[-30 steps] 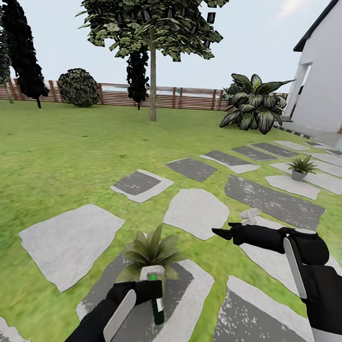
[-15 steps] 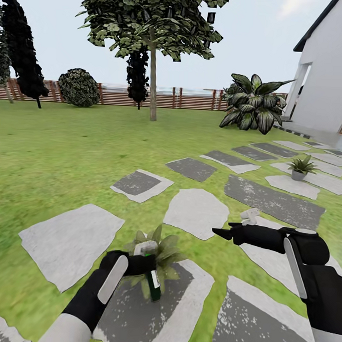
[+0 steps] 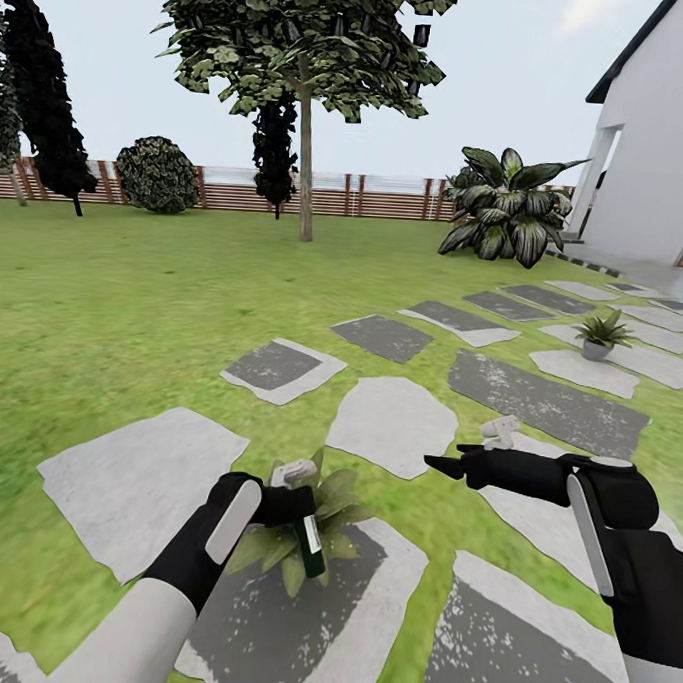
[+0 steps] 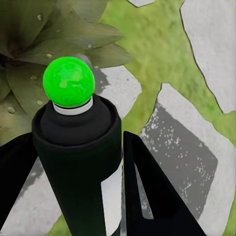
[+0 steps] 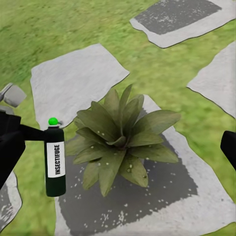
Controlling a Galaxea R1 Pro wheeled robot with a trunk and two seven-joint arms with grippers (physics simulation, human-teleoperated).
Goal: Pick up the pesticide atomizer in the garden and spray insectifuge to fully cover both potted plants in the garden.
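While clamped between the left gripper (image 3: 285, 506) fingers, the pesticide atomizer (image 3: 307, 533) hangs beside the potted plant (image 3: 307, 525); right gripper (image 3: 445, 466) finger state unclear.

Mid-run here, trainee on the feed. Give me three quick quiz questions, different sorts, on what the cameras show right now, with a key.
1. True or false: the left gripper is shut on the pesticide atomizer.
2. The near potted plant stands on: A) bare grass B) a stepping stone C) the patio.
3. Fill in: the second potted plant stands farther off, toward the white ____.

Key:
1. True; its fingers grip the bottle beside the leaves.
2. B.
3. House. The right gripper hangs apart from both plants; its state is unclear.
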